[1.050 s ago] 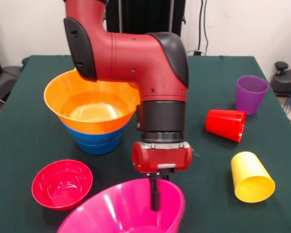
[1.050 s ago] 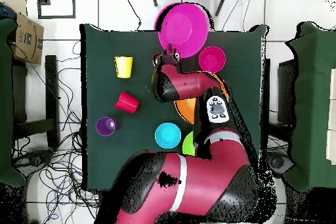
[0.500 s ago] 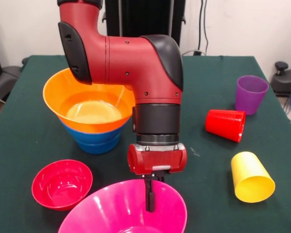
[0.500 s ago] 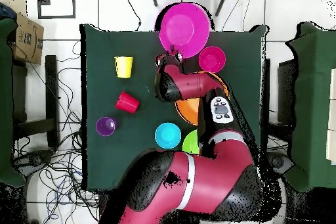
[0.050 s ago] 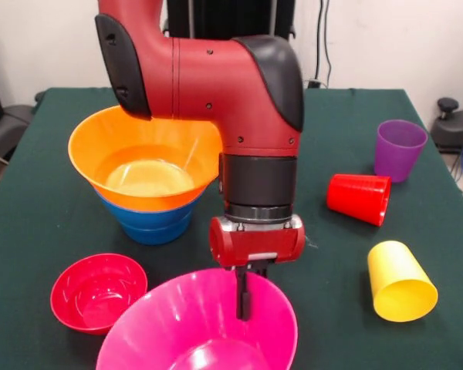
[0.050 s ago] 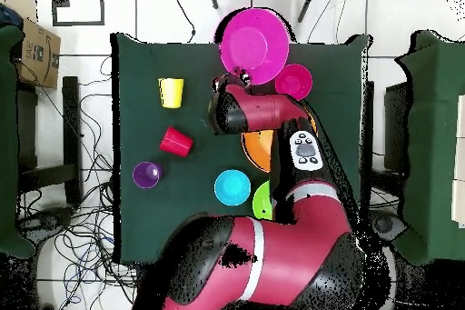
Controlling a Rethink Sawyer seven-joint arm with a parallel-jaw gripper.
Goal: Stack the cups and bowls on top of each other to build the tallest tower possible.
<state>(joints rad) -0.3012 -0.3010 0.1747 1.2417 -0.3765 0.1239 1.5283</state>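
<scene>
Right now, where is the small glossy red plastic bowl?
In the front view, the small red bowl sits upright at lower left, beside the large pink bowl and in front of the orange-on-blue tower.

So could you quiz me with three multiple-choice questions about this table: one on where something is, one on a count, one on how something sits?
1. Where does the wide orange plastic bowl sit?
A. Nested on a blue plastic bowl
B. Inside the small red bowl
C. Upside down beside the yellow cup

2. How many handleless plastic cups show in the front view?
A. One
B. Three
C. Five

3. How does the red plastic cup sit?
A. Upright
B. Stacked on the purple cup
C. Lying on its side

Answers:
1. A: blue shows directly under the orange bowl's wall.
2. B: the translucent purple cup, the red cup and the yellow plastic cup.
3. C: its mouth faces sideways on the green tablecloth, while the purple one stands upright.
</scene>
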